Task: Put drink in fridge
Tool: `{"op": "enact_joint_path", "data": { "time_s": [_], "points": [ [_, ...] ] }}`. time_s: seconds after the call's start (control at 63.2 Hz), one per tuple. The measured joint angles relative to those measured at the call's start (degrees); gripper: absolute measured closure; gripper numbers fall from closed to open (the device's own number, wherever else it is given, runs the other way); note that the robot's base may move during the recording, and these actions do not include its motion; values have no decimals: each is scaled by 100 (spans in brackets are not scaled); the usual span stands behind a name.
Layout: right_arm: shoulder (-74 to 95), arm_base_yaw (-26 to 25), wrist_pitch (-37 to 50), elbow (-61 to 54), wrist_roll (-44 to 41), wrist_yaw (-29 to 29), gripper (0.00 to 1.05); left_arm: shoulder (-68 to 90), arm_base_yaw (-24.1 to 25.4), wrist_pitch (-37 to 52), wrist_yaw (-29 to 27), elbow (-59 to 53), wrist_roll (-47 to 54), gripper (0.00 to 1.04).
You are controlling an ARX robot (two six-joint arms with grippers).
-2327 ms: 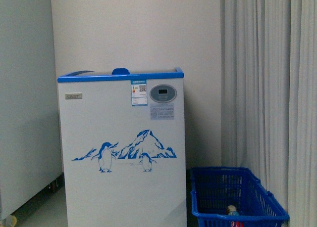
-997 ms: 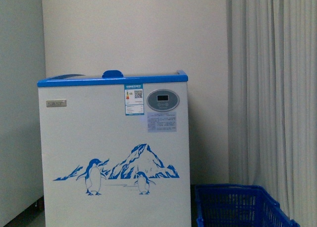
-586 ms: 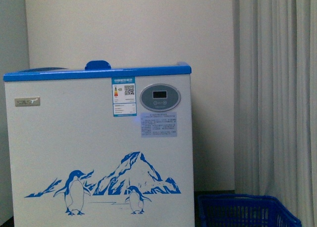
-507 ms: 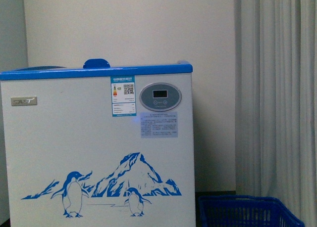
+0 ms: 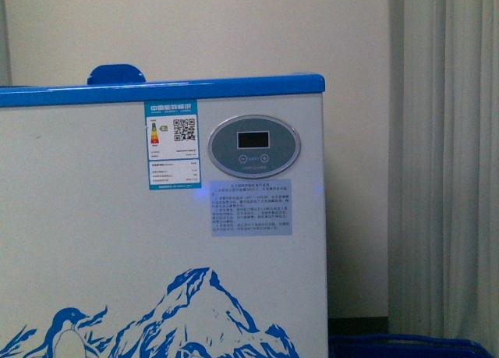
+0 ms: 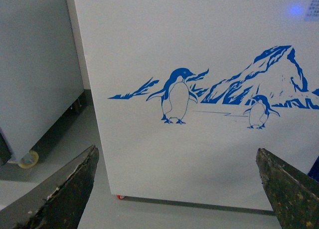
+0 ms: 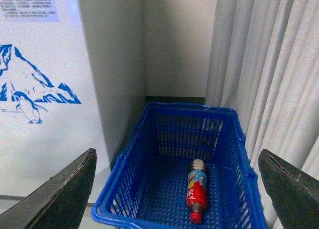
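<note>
White fridge [image 5: 101, 241]: QR-code label [image 5: 171, 144], notice sticker [image 5: 251, 207] print unreadable.

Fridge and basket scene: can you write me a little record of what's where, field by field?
fridge: white, blue top rim, penguin decal, close ahead
drink bottle: lying inside the blue crate, red cap
crate place: beside the fridge
left gripper: open, empty, facing the fridge front
right gripper: open, empty, facing the crate
</note>
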Motion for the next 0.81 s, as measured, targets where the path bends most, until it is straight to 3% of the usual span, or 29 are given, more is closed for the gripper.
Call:
{"op": "enact_joint_path", "data": {
  "time_s": [0.633,0.744,0.807],
  "points": [
    [4,0,-2,0,4,7,8,0,0,0,0,0,0,8],
    [1320,46,-1217,647,442,658,8,0,0,0,-2,0,0,8],
    [3132,-72,-699,1064,533,752,8,2,0,0,0,0,0,8]
  ]
}}
